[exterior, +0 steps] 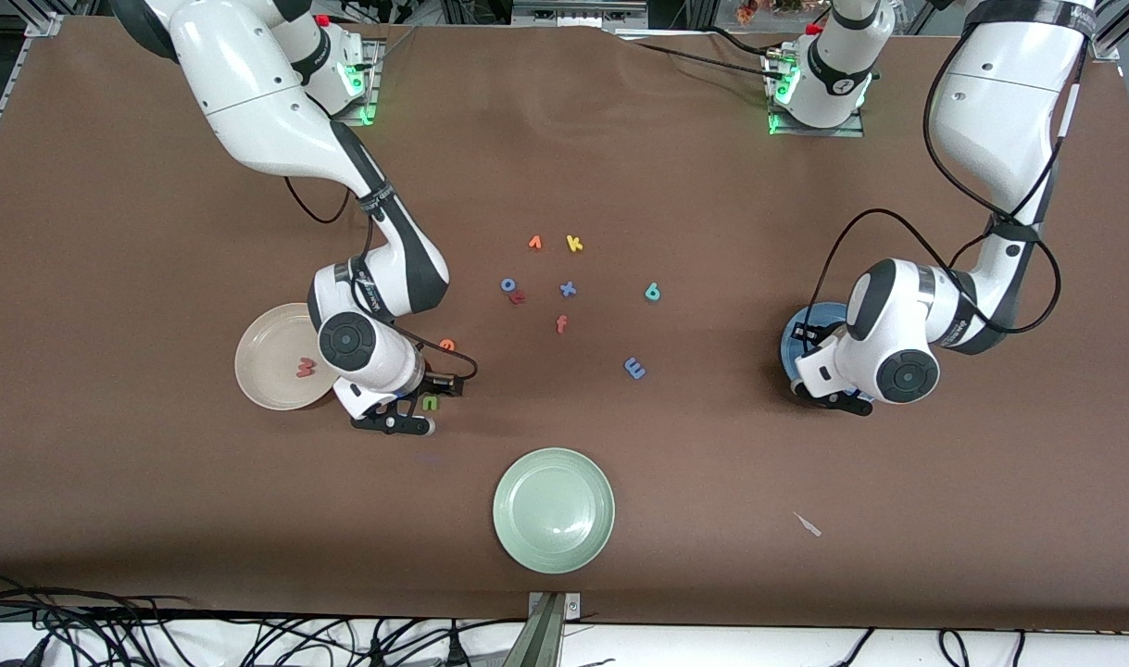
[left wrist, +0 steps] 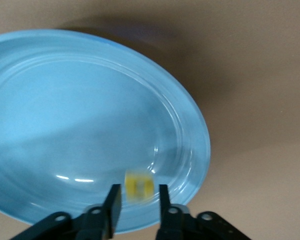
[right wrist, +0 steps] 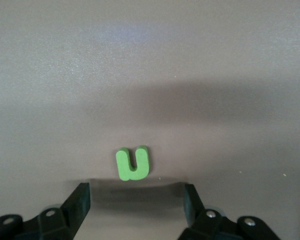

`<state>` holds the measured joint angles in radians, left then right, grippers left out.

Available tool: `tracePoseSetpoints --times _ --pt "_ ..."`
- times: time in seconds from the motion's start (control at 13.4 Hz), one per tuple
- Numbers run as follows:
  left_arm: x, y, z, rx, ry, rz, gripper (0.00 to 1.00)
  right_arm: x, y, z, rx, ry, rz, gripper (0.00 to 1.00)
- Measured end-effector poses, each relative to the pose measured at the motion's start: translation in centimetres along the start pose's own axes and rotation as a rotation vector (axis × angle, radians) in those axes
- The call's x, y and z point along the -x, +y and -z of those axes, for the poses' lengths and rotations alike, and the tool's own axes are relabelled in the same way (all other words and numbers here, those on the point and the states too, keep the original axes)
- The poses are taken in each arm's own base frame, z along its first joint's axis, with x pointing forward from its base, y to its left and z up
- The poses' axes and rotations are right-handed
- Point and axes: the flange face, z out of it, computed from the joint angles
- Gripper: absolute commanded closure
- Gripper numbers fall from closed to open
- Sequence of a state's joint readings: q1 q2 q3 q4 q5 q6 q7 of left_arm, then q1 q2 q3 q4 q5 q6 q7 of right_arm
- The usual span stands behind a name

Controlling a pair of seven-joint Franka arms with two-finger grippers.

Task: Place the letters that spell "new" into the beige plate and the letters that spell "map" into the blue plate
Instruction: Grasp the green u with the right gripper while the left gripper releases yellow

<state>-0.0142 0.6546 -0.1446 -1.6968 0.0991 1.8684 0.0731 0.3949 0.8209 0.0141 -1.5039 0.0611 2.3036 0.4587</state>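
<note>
Front view: the blue plate (exterior: 792, 335) is mostly hidden under the left arm, only a rim arc showing. The left gripper (exterior: 837, 400) hangs over it. The right gripper (exterior: 407, 415) sits low over the brown counter (exterior: 156, 232) just beside the beige plate (exterior: 268, 375), which holds the red "w" (exterior: 304, 368). The green "n" (exterior: 431, 402) and orange "e" (exterior: 447, 345) peek past the wrist. The blue "m" (exterior: 634, 368) and teal "p" (exterior: 652, 293) lie mid-counter.

Left wrist view: the left gripper's fingers (left wrist: 113, 202) stand slightly parted, with the blurred yellow "a" (left wrist: 139, 185) between the tips over the blue plate; grip or release is unclear.

Right wrist view: wide-open fingers (right wrist: 80, 202), holding nothing, flank the green "n" on the counter.
</note>
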Motion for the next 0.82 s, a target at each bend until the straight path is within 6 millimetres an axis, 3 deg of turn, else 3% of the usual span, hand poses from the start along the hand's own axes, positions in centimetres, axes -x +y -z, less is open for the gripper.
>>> tracePoseSetpoints --times 0.22,0.82 --pt "0.0 -0.1 0.0 0.001 0.001 0.001 0.0 -0.2 0.1 0.2 0.0 0.005 0.004 0.42" --pt "0.0 0.3 0.8 0.0 0.014 -0.006 0.0 -1.3 0.2 0.7 -0.008 0.026 -0.002 0.46"
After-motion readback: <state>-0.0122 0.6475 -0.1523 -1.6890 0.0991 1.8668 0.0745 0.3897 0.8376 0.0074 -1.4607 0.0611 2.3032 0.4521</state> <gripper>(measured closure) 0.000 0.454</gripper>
